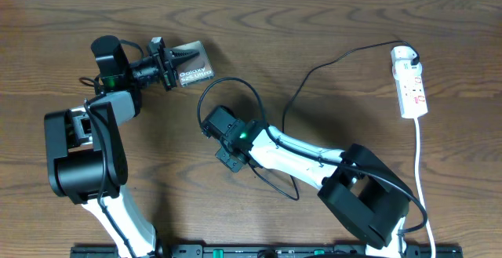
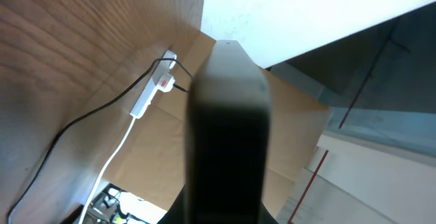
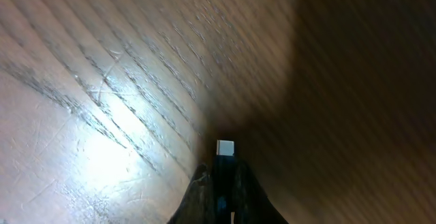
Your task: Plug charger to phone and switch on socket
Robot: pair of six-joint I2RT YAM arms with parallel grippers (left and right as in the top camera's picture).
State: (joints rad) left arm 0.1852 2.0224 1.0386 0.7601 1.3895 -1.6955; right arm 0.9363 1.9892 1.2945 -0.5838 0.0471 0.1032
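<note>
**Wooden table (image 1: 329, 23): two items held**

By the far right edge the socket (image 1: 411, 81) is laid. Near the far edge, the phone (image 1: 196, 66) is clamped by the left gripper (image 1: 179, 60). Mid-table, the charger (image 1: 310, 74) plug (image 3: 225, 147) is pinched by the right gripper (image 3: 221, 173).

Left wrist view: grey-brown flat phone slab (image 2: 228, 135) is a blurred dark mass, its bottom cut off. The white power strip (image 2: 151, 91) has switches too small to read. Overhead: the phone's left end is hidden by the left gripper (image 1: 174, 60), and the thin black charger cable (image 1: 345, 54) has its plug end hidden under the right arm. Right wrist view: right gripper (image 3: 223, 175) blurred, cut by the bottom edge.

Left tool (image 1: 180, 59) and right tool (image 1: 207, 123) are each clamped closed.
</note>
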